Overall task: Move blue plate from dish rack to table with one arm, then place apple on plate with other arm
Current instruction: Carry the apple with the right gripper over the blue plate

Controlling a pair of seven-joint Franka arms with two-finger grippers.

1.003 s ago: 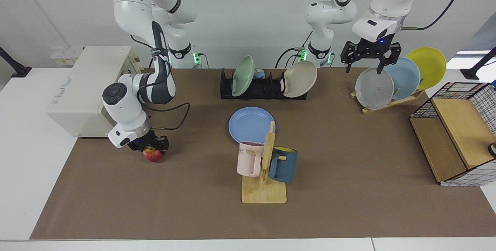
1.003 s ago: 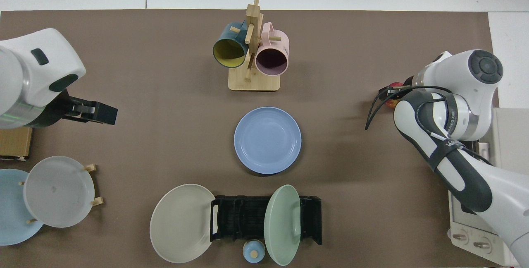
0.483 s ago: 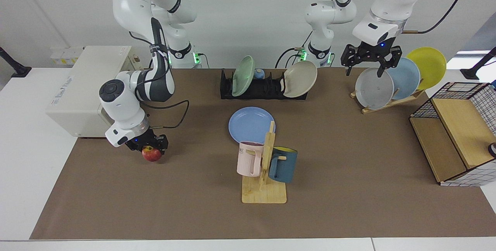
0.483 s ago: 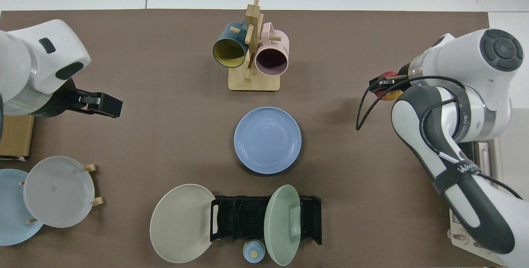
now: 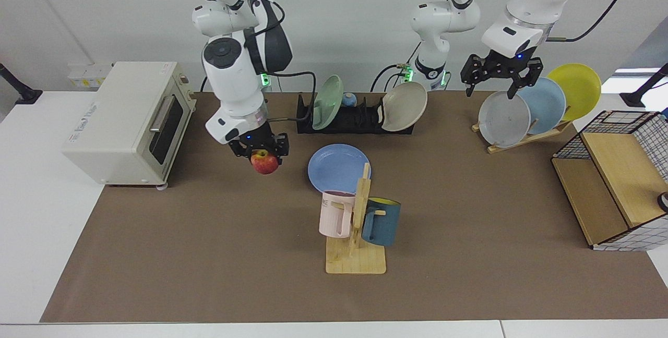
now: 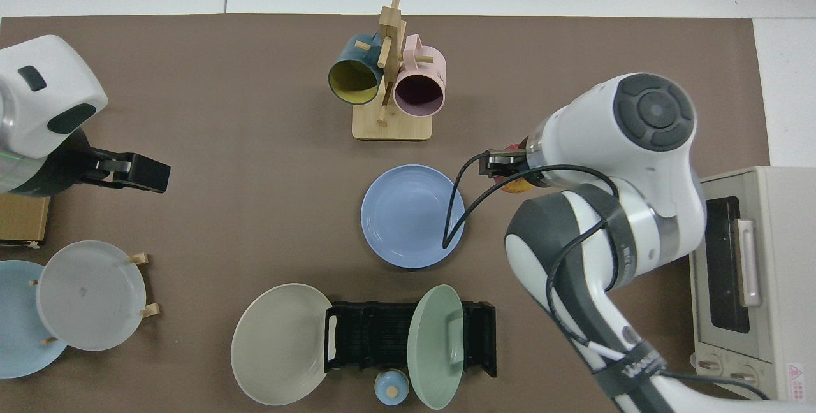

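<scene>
The table (image 5: 469, 254) is big and has a brown sheet on it, and the blue plate (image 5: 336, 167) lies flat near its middle, so every place here is told from that plate. The right arm (image 5: 237, 51) reaches out to a spot just beside the plate, on the side where the cream toaster oven (image 5: 122, 121) sits. Behind the plate stands the black dish rack (image 5: 355, 116), which holds a green plate (image 5: 327, 102) and a beige plate (image 5: 404, 106). In front of the plate is a wooden mug tree (image 5: 357, 233) with a pink mug (image 5: 334, 214) and a dark blue mug (image 5: 381, 221) hanging on it. The left gripper (image 5: 500, 74) waits far from the plate, up above bare table in front of a grey plate (image 5: 503, 119) on a wooden stand, and its two fingers are spread apart. The right gripper (image 5: 261, 151) is closed tight on the apple (image 5: 264, 162). The apple is up in the air, near the plate's edge but not over it.
</scene>
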